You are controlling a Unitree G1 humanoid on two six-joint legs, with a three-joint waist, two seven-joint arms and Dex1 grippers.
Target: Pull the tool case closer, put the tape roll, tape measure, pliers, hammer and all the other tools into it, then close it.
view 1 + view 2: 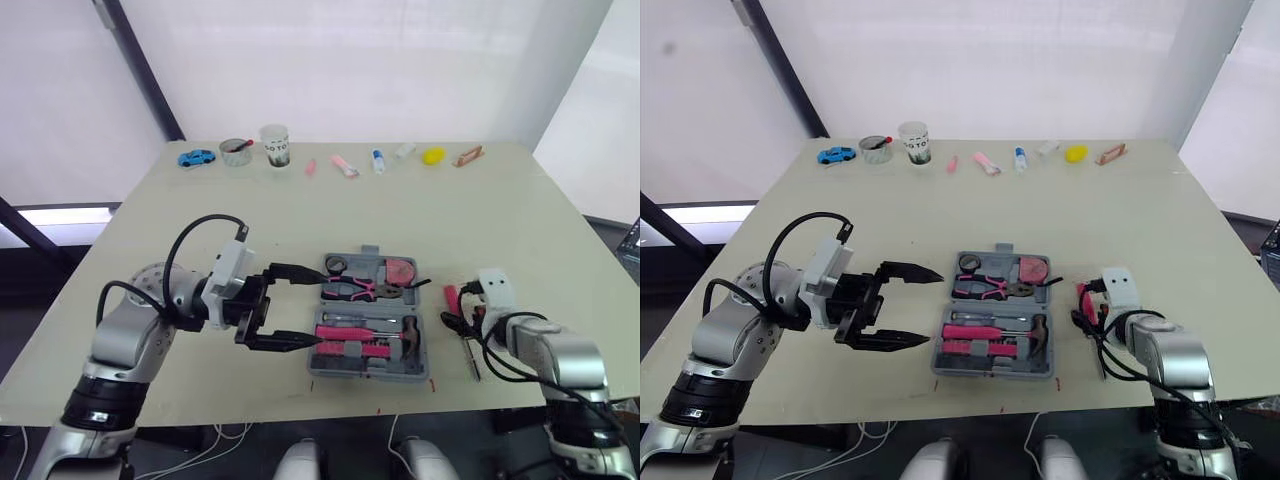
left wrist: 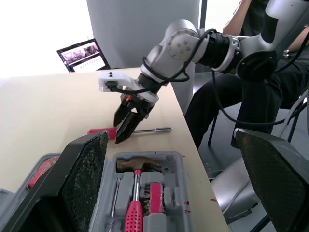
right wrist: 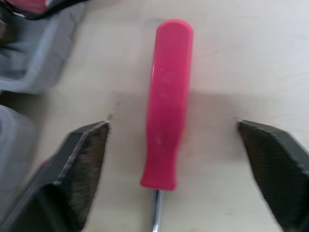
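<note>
**Tool case, open, near the table's front edge**

Grey tool case [image 1: 366, 369] contents: tape roll [image 1: 336, 265], tape measure [image 1: 401, 270], pliers [image 1: 352, 290], hammer [image 1: 405, 336]. Outside, on the table [image 1: 300, 210] just right of it: one pink screwdriver [image 3: 166, 106], lying between my right pincer's [image 3: 172, 124] spread fingers. My left pincer [image 1: 934, 308] gapes wide at the case's left side.

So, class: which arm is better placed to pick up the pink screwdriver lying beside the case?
Right. The right gripper hangs over the screwdriver, open jaws either side of its handle; the left gripper sits beyond the tool case.
</note>
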